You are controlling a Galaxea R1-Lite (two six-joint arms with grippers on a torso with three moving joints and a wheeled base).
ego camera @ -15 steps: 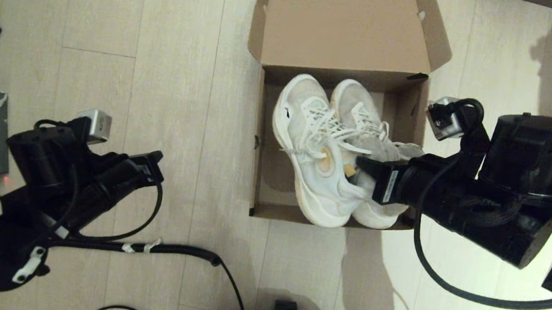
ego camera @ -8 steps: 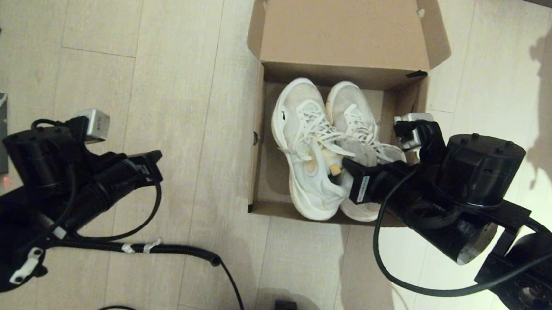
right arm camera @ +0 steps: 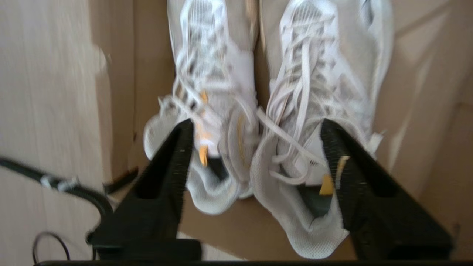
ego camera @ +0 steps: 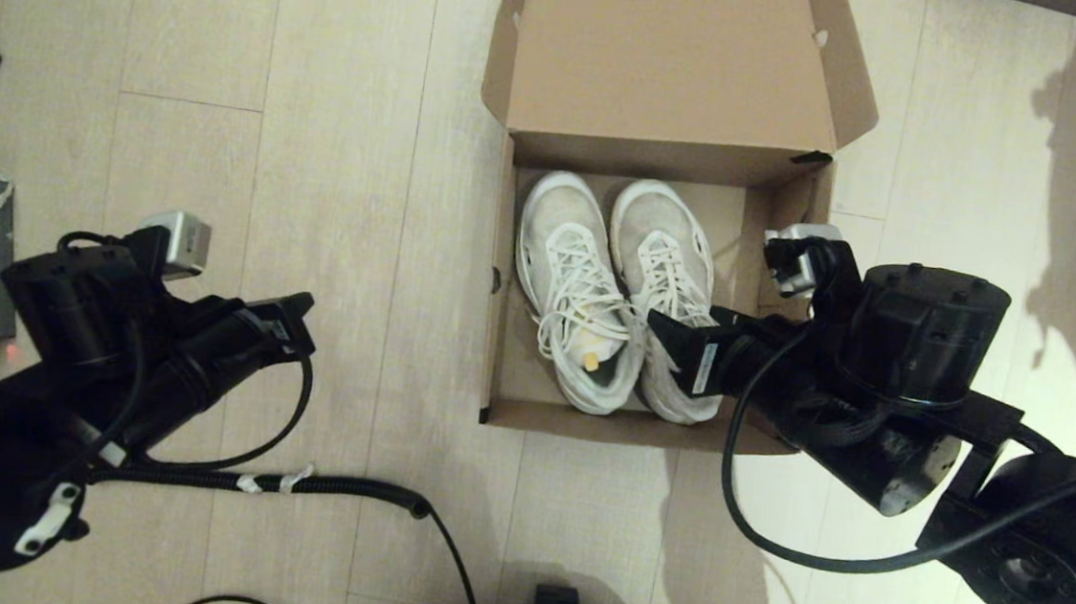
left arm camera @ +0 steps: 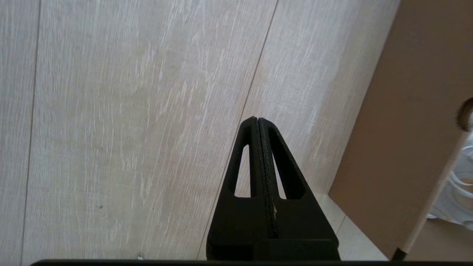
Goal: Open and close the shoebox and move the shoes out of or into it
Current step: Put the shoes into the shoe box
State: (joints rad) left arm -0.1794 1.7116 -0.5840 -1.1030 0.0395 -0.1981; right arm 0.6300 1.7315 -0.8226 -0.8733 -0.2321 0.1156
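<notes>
The shoebox [ego camera: 511, 405] sits on the floor [ego camera: 340, 133] with its lid [ego camera: 673, 53] flipped up and back. The shoes [ego camera: 611, 289] lie side by side inside it, toes toward the lid. The right claw [ego camera: 665, 336] hangs just over their heels, fingers [right arm camera: 166, 184] spread wide and holding nothing. It looks like the shoes are now put away. I think the next job is to lift the claw clear, then reach the lid's far edge and fold it down. The left claw [left arm camera: 260, 162] waits over the floor beside the box, pressed tight together and empty.
</notes>
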